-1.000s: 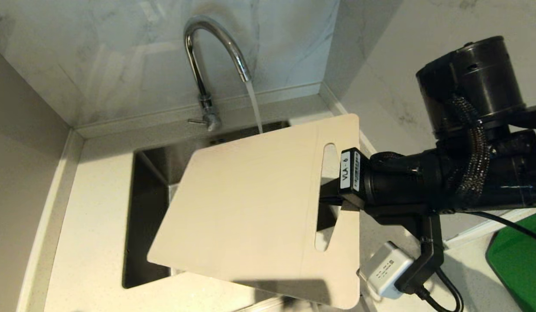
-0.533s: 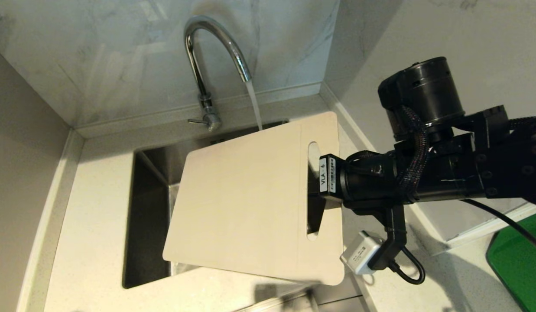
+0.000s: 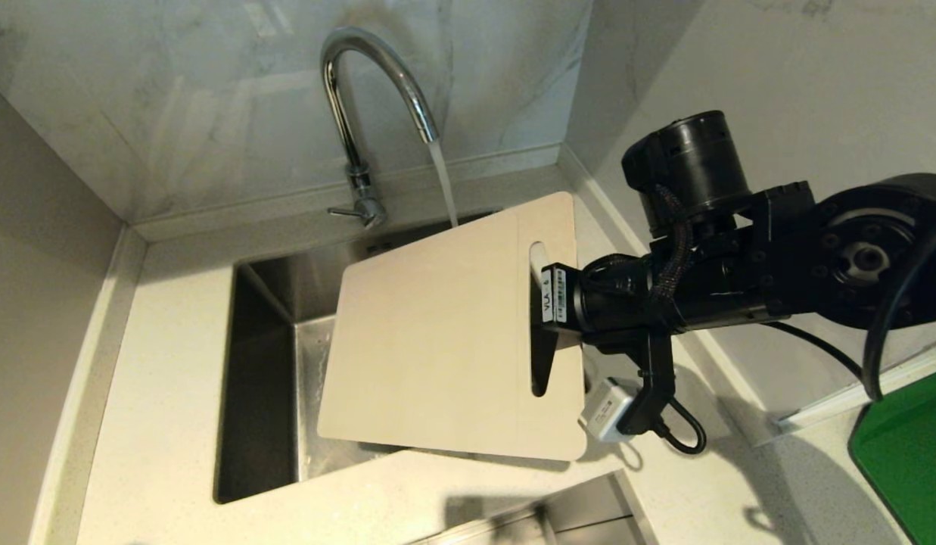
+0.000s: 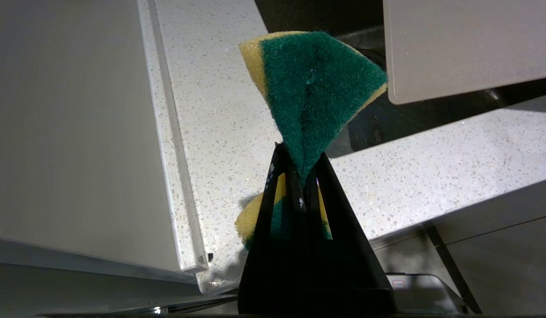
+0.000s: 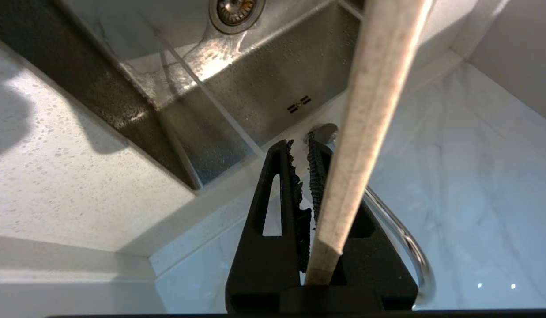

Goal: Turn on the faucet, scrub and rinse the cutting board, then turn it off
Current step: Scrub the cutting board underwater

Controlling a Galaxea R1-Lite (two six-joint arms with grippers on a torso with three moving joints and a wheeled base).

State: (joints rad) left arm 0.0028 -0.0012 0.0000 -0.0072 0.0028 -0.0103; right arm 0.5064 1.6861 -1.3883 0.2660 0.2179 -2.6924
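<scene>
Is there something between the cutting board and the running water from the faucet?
Nothing visible blocks it. The right gripper holds the cutting board by its handle end over the sink, and the faucet stream falls just behind the board's far edge.

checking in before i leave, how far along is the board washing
Done: the faucet is on, water running into the sink. In hand: the right gripper holds the cutting board by its slot end over the sink, beside the stream; the left gripper is shut on a sponge, away from the board. Left: whatever scrubbing and rinsing remains, then shutting off the faucet.
</scene>
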